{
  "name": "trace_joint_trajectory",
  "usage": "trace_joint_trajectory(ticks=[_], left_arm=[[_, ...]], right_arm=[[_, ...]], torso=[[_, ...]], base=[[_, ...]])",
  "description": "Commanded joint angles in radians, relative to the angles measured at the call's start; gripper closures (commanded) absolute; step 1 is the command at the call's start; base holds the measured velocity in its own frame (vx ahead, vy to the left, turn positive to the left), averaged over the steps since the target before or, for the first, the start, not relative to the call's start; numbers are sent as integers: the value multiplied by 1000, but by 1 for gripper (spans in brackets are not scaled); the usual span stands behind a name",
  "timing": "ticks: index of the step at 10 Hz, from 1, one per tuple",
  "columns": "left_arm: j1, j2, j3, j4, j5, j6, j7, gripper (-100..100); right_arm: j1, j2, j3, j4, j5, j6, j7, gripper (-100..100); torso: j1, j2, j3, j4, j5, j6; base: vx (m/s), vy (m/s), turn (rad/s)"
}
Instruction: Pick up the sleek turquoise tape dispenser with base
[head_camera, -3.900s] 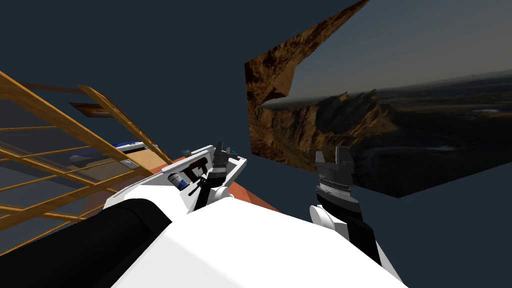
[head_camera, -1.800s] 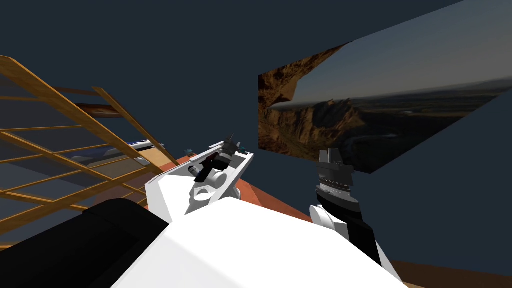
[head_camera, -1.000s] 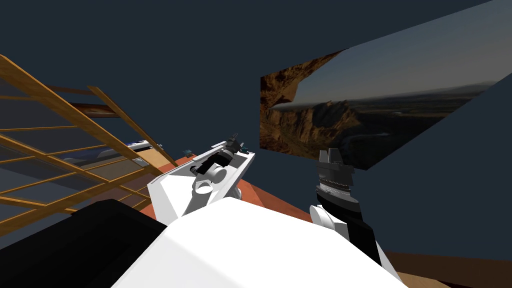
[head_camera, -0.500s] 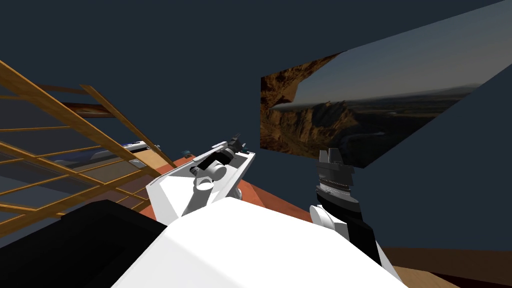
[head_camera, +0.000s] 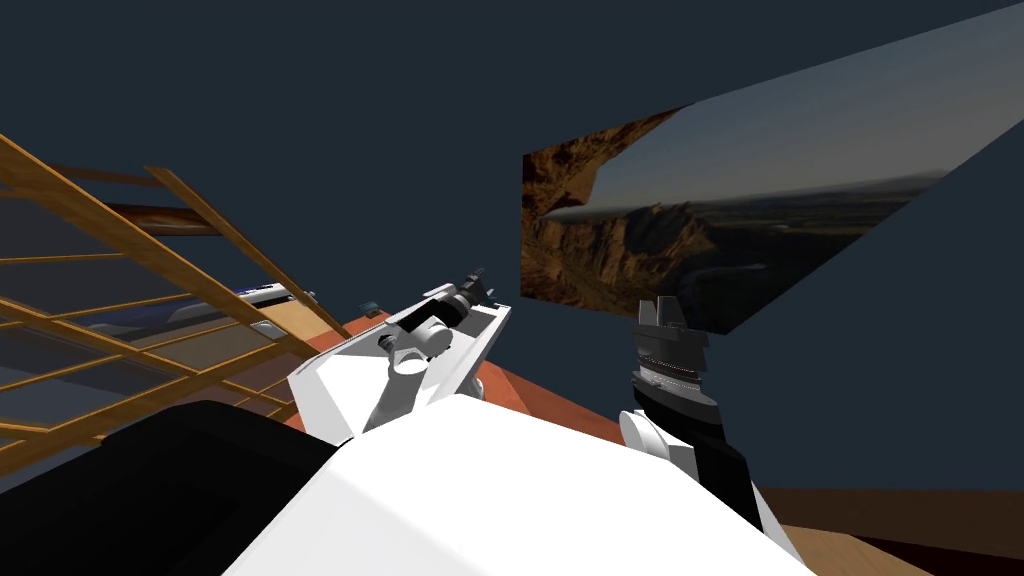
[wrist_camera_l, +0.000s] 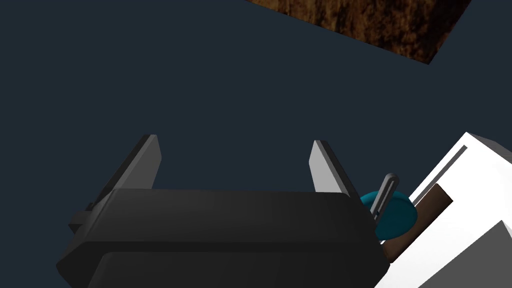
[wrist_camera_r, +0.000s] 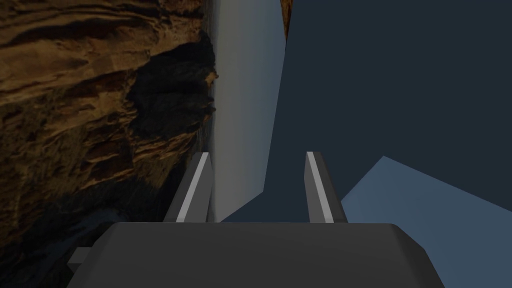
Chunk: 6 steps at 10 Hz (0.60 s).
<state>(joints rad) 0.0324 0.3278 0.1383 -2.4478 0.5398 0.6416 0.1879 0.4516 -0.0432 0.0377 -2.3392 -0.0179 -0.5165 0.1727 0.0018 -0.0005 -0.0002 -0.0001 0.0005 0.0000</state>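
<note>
My left end effector (wrist_camera_l: 233, 141) is hanging wide open, holding nothing. The turquoise tape dispenser (wrist_camera_l: 400, 217) is sitting just beside the white box (wrist_camera_l: 475, 200), outside my fingers (wrist_camera_l: 325, 167). It is looking hard, smooth and maybe slippery, so I am thinking of pinching its flat sides, low by the base.

Dark blue-grey walls (head_camera: 400, 100) are enclosing the room, a large canyon landscape picture (head_camera: 680, 240) is hanging at the right, and a wooden lattice frame (head_camera: 120, 260) is slanting across the left above a reddish-brown surface (head_camera: 530, 395).
</note>
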Motion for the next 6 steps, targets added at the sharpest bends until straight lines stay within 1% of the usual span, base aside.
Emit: trace_joint_trajectory(ticks=[1,2,3,4,5,6], left_arm=[[-12,8,4,1,12,50,12,-100],[-12,8,4,1,12,63,12,-100],[-39,22,11,4,30,102,32,-100],[-39,22,11,4,30,127,32,-100],[-39,22,11,4,30,139,32,-100],[-66,36,18,7,47,175,51,-100]], right_arm=[[0,0,0,0,0,0,0,0],[0,0,0,0,0,0,0,0],[0,0,0,0,0,0,0,0],[0,0,0,0,0,0,0,0],[0,0,0,0,0,0,0,0],[0,0,0,0,0,0,0,0]], torso=[[0,0,0,0,0,0],[0,0,0,0,0,0],[-1,0,0,0,0,0],[0,0,0,0,0,0],[0,-1,0,0,0,0],[-1,0,0,0,0,0]], base=[[1,34,-38],[2,16,2],[8,29,-54],[11,33,-42],[4,16,3],[14,25,-60]])
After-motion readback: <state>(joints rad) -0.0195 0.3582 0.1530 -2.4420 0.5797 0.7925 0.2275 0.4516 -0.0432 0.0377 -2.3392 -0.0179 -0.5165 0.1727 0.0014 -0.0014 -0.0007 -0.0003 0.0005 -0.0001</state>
